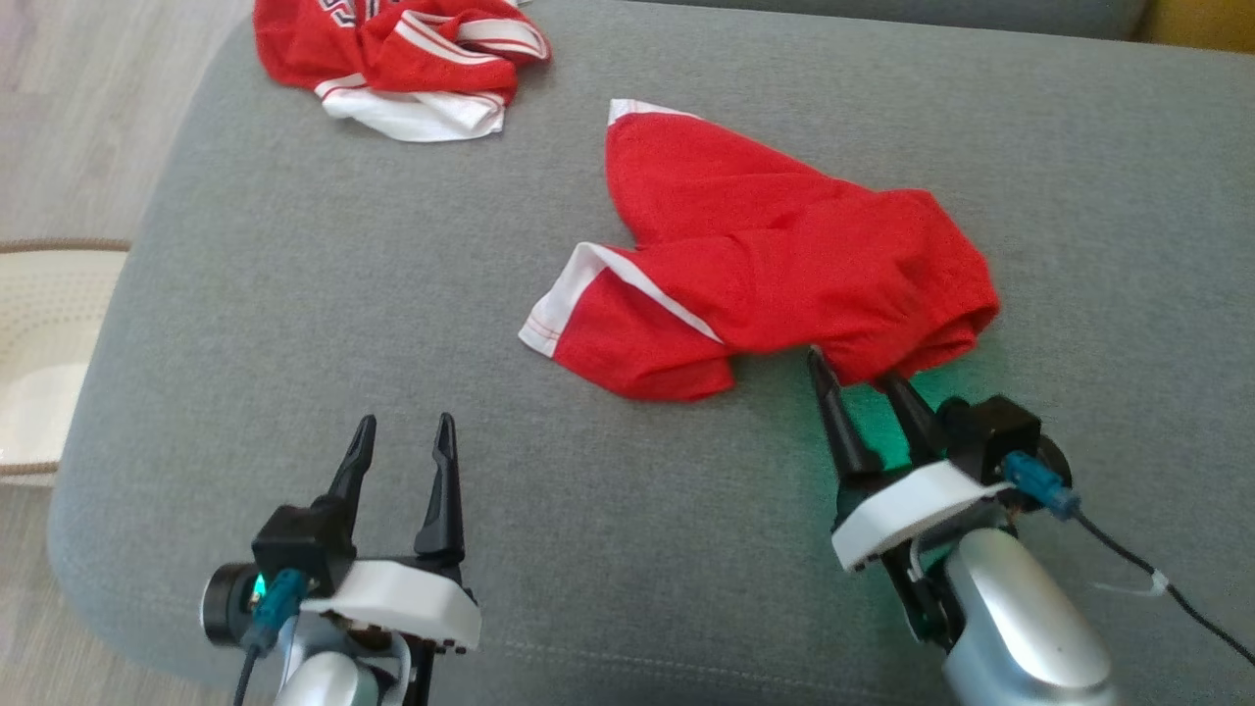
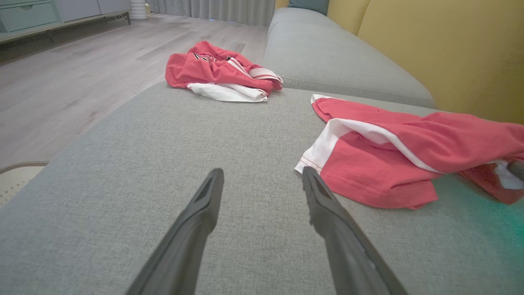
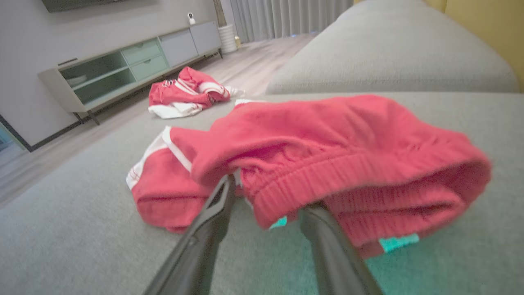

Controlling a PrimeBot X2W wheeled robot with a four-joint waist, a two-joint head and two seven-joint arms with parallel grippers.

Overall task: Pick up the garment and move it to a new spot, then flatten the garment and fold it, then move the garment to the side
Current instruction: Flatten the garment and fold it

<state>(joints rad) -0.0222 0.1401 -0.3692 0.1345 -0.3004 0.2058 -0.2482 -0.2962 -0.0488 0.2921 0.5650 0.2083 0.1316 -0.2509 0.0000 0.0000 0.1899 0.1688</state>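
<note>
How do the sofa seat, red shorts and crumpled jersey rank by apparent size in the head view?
1. sofa seat
2. red shorts
3. crumpled jersey, though it lies farther off and the top edge crops it, so its true size is unsure.

Bare grey seat cushion (image 1: 294, 324) runs wide around the left gripper (image 1: 407, 419), whose fingers stand apart, and ahead of it. The way forward is unobstructed; to its right lies the white-trimmed hem of the red shorts (image 1: 784, 265). The shorts heap takes up the middle right of the seat. The right gripper (image 1: 853, 365) sits at its near edge, fingers spread about the waistband fold. A second red-and-white garment (image 1: 412, 59) fills the far left corner, with a bare strip between the two. A yellow backrest (image 2: 430, 53) rises at the far right, and a pale basket (image 1: 44, 324) stands off the left edge.
</note>
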